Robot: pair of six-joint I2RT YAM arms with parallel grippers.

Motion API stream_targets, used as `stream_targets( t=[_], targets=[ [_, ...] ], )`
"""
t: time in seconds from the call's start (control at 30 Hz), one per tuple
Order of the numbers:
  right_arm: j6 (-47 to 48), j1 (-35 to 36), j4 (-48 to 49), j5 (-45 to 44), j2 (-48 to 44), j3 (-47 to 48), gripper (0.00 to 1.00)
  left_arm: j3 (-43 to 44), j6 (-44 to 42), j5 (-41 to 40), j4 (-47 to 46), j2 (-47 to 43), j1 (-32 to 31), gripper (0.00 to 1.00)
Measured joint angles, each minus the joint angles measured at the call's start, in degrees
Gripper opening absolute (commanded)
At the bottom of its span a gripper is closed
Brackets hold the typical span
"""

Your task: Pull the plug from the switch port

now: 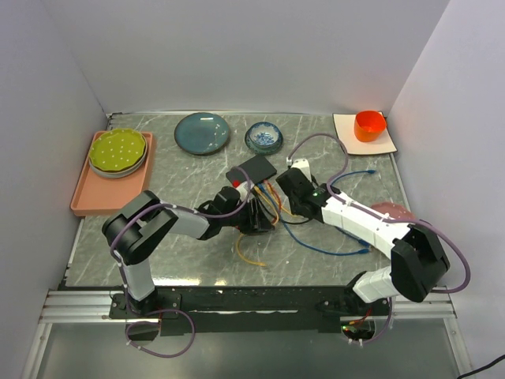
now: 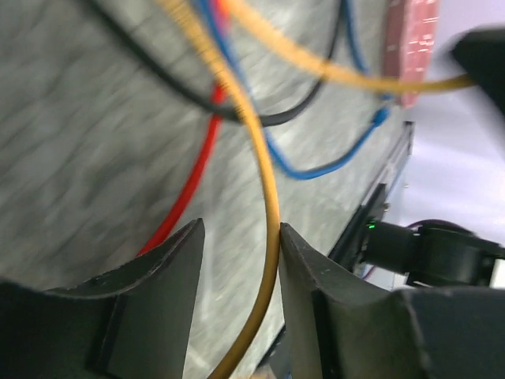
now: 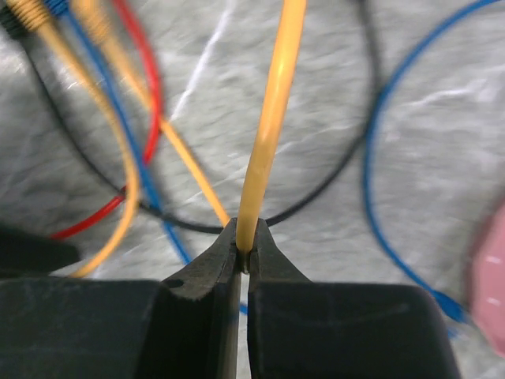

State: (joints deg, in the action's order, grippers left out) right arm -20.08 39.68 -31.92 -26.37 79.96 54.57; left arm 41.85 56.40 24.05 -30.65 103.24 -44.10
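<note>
Switch (image 1: 251,169) is a flat black box on the gray bench (image 1: 177,170). It lies just past the left end effector (image 1: 259,215), and past the right end effector (image 1: 286,193) and a little to its left. A bunch of wires, red, blue, black and yellow, comes out of the switch's near edge and spreads over the bench toward the arms. The plugs are too small to make out from above.

Far off to the left of the left end effector sits a pink tray (image 1: 83,201) with a green plate (image 1: 118,151) on it. A blue plate (image 1: 202,132) and a small blue bowl (image 1: 263,136) stand past the switch.

The left end effector hangs low over the wires on the near side of the switch. Its jaws are half apart. A yellow wire (image 2: 268,197) runs up through the gap between the fingers (image 2: 170,268). It touches one finger, and the other finger is clear of it. A red wire (image 2: 193,181) lies on the bench below.

The right end effector is just to the right of the left one. Its jaws are pressed tight on an orange-yellow wire (image 3: 268,126), pinched at the very tips. I cannot tell if it is the same wire the left one has.

Far past it, to the right, an orange bowl (image 1: 369,125) sits on a white plate (image 1: 347,140).
</note>
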Motion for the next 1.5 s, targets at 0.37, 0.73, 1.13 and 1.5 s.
stream_targets(
  t=[0.37,0.73,1.13,1.5],
  targets=[
    [5.09,7.48,-9.94,-18.67,4.35,13.33,0.00,-2.51,-0.26,-4.70,1.99,-2.49,-0.20,0.48],
    [3.13,13.14,-23.39,-28.39,25.20,20.00,0.00,-7.93,0.39,-9.18,4.00,-7.96,1.18,0.45],
    [2.05,0.74,-17.51,-22.01,9.57,15.63,0.00,-14.12,-0.04,-12.66,4.81,-15.98,4.59,0.44],
    [4.50,-5.75,-9.92,-22.10,-6.08,14.49,0.00,-15.74,-0.04,-12.96,4.81,-17.20,6.43,0.48]
  ],
)
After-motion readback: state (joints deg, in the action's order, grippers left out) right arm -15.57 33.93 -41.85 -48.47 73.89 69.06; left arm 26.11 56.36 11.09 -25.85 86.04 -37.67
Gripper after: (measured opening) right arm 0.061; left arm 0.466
